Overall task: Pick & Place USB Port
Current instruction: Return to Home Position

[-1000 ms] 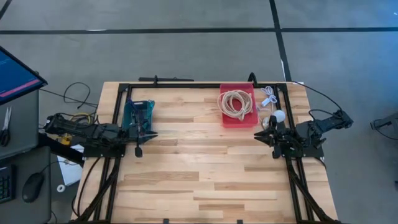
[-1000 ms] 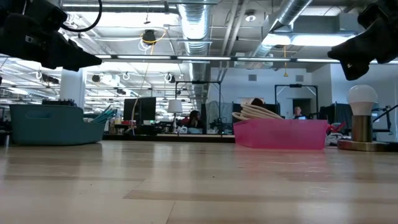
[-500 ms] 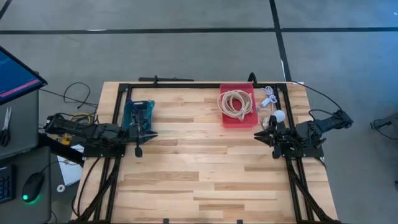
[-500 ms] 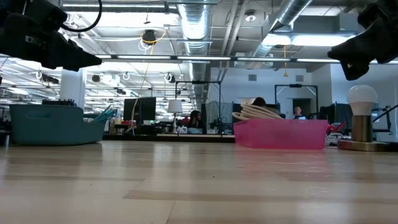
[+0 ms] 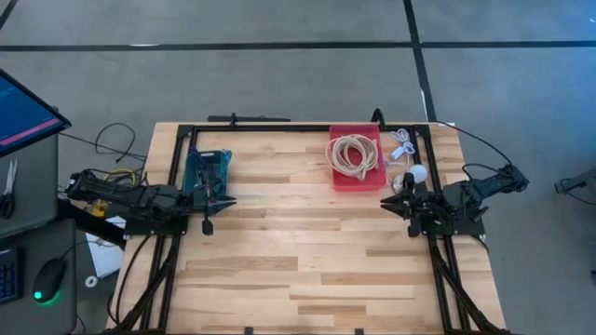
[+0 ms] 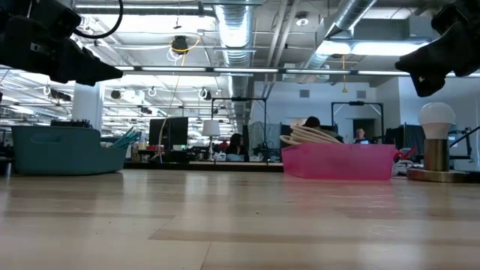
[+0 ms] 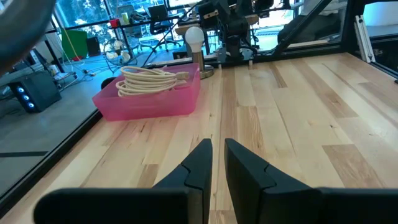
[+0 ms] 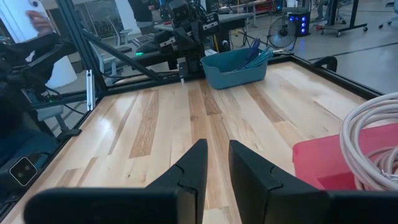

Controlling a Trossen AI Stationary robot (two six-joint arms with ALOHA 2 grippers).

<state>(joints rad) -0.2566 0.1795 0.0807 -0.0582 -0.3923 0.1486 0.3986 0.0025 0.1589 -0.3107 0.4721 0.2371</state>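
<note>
- The coiled beige-brown display cable (image 5: pixel 352 154) lies inside the shallow pink plastic bin (image 5: pixel 358 183), which sits at about 1 o'clock from the middle of the light wooden plank table (image 5: pixel 298 265), close to the far edge.
- Seen level across the table, the top loops of the coil rise just above the pink bin's rim.
- The teal-blue plastic bin (image 6: pixel 64 154) stands at about 10 o'clock from the table's middle, well apart from the pink one; thin bluish-violet cables (image 8: pixel 255 51) stick up out of it.
- My left gripper (image 7: pixel 216 146) hangs above the table at 9 o'clock, just beside the teal-blue bin and pointing toward 3 o'clock. Its two dark fingers are pressed almost together, a thin slit between them, with nothing held.
- My right gripper (image 8: pixel 217 144) hangs at 3 o'clock, facing back toward 9 o'clock. Its fingers are likewise drawn close, and it is empty.
- A small lamp with a round white bulb on a brass base (image 6: pixel 437 124) stands between my right gripper and the pink bin.
- A loose white cable (image 5: pixel 402 144) lies at 2 o'clock, just beyond the pink bin's right side.
</note>
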